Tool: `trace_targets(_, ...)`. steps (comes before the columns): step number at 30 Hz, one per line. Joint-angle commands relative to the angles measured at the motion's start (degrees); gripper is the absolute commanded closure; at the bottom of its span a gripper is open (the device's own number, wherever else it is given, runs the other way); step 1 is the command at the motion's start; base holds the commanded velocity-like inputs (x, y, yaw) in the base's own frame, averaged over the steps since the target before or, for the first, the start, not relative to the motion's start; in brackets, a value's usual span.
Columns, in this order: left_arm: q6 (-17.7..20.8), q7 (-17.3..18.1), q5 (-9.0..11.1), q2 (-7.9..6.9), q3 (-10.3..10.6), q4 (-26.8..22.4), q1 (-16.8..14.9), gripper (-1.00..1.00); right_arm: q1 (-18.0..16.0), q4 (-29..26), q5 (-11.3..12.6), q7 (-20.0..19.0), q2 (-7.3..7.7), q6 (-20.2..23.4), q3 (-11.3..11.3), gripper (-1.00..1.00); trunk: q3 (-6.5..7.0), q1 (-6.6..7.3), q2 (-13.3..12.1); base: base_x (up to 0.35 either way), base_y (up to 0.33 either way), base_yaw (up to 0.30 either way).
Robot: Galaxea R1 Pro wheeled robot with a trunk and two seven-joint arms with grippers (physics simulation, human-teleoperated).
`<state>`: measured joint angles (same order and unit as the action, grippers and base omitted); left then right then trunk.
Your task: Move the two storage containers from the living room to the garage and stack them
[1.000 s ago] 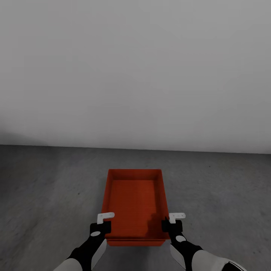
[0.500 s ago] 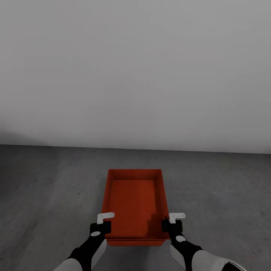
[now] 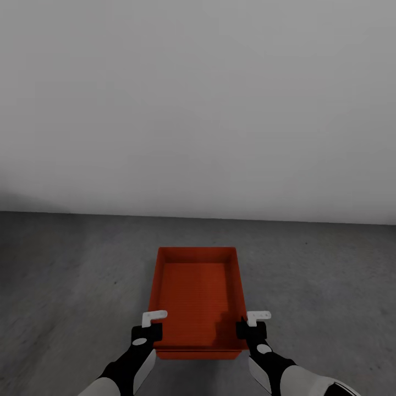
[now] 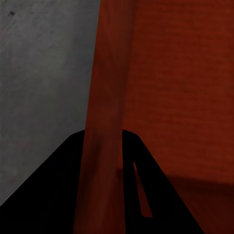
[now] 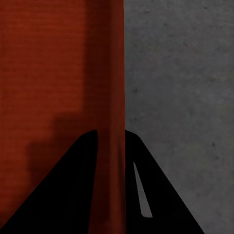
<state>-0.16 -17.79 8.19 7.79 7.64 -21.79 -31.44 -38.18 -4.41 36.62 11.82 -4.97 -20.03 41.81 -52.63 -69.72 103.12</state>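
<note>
Nothing differs from the pictures taken half a second and a full second ago: the view, the box and both arms sit exactly as they did.

One orange-red rectangular lidless storage container (image 3: 197, 297) with thin straight walls and a finely ribbed bottom lies low in the middle of the head view, above the dark grey speckled concrete floor (image 3: 66, 286), its long sides running away from the robot toward the plain pale grey wall (image 3: 198, 110). Whether it rests on that floor or is held just off it cannot be told.

The left end effector (image 3: 153, 325) is clenched on the container's left long wall near the corner closest to the robot; in the left wrist view its two black fingers (image 4: 53, 190) stand one on each side of the thin orange wall. The right end effector (image 3: 252, 325) grasps the right long wall at the matching spot, and in the right wrist view its fingers (image 5: 161, 190) likewise straddle the wall, with the ribbed bottom on one side and the concrete on the other.

No brand, label or writing can be read on the container, the arms or the wall.
</note>
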Motion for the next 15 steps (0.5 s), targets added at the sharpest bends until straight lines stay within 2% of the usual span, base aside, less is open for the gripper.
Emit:
trace_targets(1, -0.02, -5.32, 0.82, -2.16, -1.66, 0.05, -0.03, 1.0, -0.05, -0.07, 0.29, -0.04, 0.4, -0.53, -2.61, 1.0, -0.04, 0.01, 0.02, 0.0, 0.0, 0.0)
trace_targets(8, -0.02, -5.32, 0.79, -2.16, -1.66, 0.02, -0.03, 1.0, -0.05, -0.07, 0.29, -0.04, 0.4, -0.53, -2.61, 1.0, -0.04, 0.01, 0.02, 0.0, 0.0, 0.0)
trace_targets(15, -0.02, -5.32, 0.82, -2.16, -1.68, 0.08, -0.03, 1.0, -0.05, -0.07, 0.29, -0.04, 0.4, -0.53, -2.61, 1.0, -1.29, -1.53, 2.83, 0.0, 0.0, 0.0)
